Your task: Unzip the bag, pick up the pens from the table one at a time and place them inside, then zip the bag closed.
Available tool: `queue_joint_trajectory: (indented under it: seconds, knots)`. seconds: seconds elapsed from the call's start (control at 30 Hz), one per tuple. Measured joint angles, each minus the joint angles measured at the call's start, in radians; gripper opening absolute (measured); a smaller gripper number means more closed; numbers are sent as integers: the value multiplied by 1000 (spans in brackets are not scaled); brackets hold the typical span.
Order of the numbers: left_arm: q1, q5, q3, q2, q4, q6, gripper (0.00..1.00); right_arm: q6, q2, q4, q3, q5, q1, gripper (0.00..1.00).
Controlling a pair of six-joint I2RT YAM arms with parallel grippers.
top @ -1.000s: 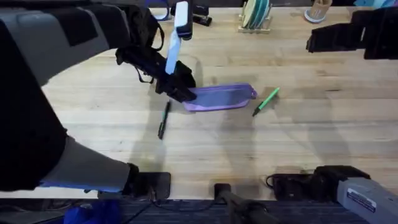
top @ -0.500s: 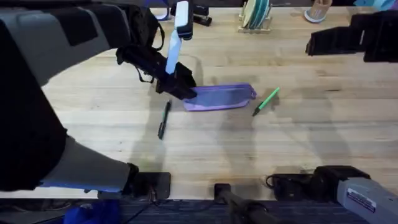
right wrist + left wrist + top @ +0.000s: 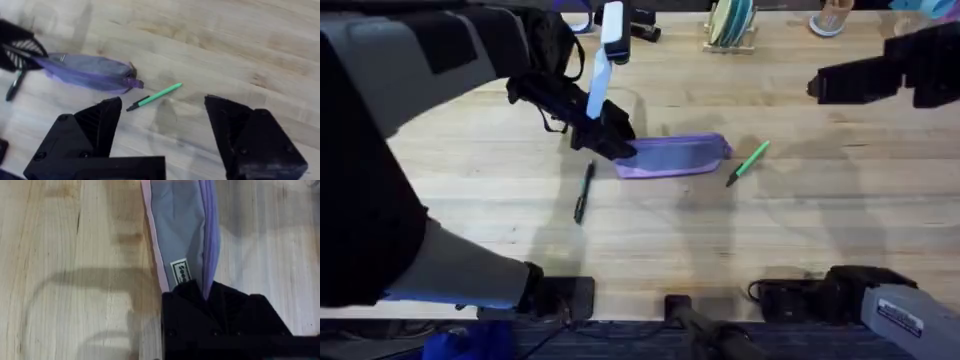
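The left arm's fingers (image 3: pixel 200 292) are clamped on one end of the bag (image 3: pixel 675 156) on the tabletop (image 3: pixel 770 250), the right arm's fingers (image 3: pixel 162 112) are spread empty, and both pens, black (image 3: pixel 584 190) and green (image 3: pixel 748 162), are seen unpacked beside it.

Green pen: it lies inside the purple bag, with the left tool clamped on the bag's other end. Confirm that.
Not inside. The green pen lies on the table just beyond the bag, as the overhead and right wrist views show. The left tool is indeed shut on the bag's other end.
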Motion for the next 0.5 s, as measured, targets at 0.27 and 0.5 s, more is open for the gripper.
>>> queue_joint_trajectory:
  seconds: [0.27,0.5]
  knots:
    - [0,0,0,0,0,0,41,-279,88,-39,0,-211,-170,994]
    - [0,0,0,0,0,0,41,-533,143,-135,17,-309,-289,994]
